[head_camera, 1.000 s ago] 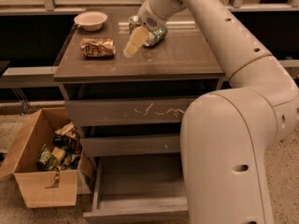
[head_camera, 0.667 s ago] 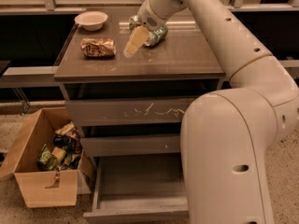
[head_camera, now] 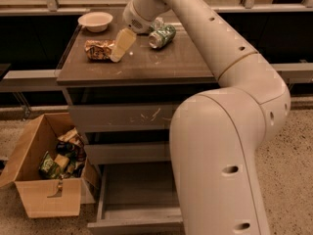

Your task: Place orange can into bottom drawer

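Observation:
The orange can point(head_camera: 99, 49), creased and orange-brown, lies on its side on the left part of the brown cabinet top point(head_camera: 161, 62). My gripper point(head_camera: 121, 45) hangs just to the right of the can, close to it or touching it. The bottom drawer point(head_camera: 138, 196) is pulled open at the foot of the cabinet, and its grey floor is bare. My arm's big white body covers the drawer's right part.
A green can point(head_camera: 162, 35) lies on the top, right of my gripper. A white bowl point(head_camera: 95, 21) stands at the back left. Two shut grey drawer fronts point(head_camera: 122, 117) sit above the open one. An open cardboard box point(head_camera: 46, 173) of packets stands on the floor at the left.
My gripper has moved left across the cabinet top, away from the green can and up to the orange can. The green can now shows fully.

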Tool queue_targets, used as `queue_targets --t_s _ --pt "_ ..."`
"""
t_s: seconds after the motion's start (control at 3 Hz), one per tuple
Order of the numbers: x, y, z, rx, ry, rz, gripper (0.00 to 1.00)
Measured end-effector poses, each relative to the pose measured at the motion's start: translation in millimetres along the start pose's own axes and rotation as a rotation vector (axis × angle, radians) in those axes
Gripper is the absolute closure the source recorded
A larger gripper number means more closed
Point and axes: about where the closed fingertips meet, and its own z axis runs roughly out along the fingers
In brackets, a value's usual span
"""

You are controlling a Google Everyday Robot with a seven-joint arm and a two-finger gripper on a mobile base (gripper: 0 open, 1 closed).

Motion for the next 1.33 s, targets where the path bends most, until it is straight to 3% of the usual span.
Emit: queue_targets --t_s 0.33,1.33 --pt "-14 10 22 -0.029 -0.008 0.014 0.0" --pt "-11 10 65 -0.081 -0.082 0.158 0.02"
